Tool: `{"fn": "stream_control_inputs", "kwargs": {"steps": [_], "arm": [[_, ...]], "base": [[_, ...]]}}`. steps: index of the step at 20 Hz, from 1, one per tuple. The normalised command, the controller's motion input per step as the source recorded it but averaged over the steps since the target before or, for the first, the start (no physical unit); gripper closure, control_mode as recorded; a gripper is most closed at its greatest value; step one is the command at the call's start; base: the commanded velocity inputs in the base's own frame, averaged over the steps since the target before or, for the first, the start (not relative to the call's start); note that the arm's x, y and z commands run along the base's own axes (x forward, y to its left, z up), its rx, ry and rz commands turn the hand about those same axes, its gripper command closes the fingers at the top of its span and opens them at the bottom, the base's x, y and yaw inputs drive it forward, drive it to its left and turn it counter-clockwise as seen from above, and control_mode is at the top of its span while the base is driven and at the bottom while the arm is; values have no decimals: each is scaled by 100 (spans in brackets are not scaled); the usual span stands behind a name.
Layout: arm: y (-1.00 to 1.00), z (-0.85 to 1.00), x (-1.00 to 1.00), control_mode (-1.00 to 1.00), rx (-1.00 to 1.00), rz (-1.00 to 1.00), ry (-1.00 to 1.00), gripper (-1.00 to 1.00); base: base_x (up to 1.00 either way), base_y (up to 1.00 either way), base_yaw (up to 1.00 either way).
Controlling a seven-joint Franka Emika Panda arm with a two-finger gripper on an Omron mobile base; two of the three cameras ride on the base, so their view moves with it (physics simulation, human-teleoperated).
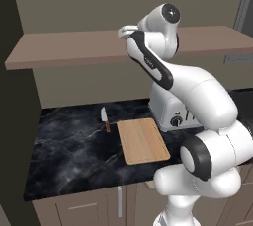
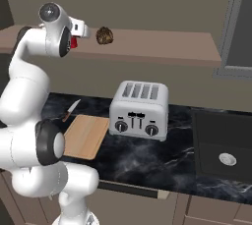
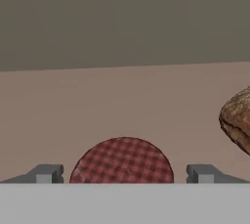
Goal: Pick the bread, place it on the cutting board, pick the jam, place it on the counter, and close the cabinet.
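Up on the cabinet shelf [image 2: 162,47], my gripper [image 3: 124,174] stands wide either side of the jam [image 3: 122,162]. Bread [image 3: 238,120] sits just right; no labels are readable.

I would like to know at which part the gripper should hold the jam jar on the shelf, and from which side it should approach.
Grip the jam across its round body, one finger on each side. Come straight in from the shelf's open front, as the open gripper is lined up now: the jar sits centred between the fingertips. The bread lies apart to one side, so this approach looks clear.
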Motion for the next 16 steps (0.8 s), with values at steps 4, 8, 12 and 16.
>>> {"fn": "stream_control_inputs", "kwargs": {"steps": [4, 8, 12, 16], "arm": [[0, -5, 7, -100, 0, 3, 4, -100], [0, -3, 10, -100, 0, 2, 1, -100], [0, -3, 4, -100, 0, 2, 0, -100], [0, -6, 0, -100, 0, 2, 1, -100]], "base": [[0, 0, 0], [0, 0, 0], [0, 0, 0], [0, 0, 0]]}}
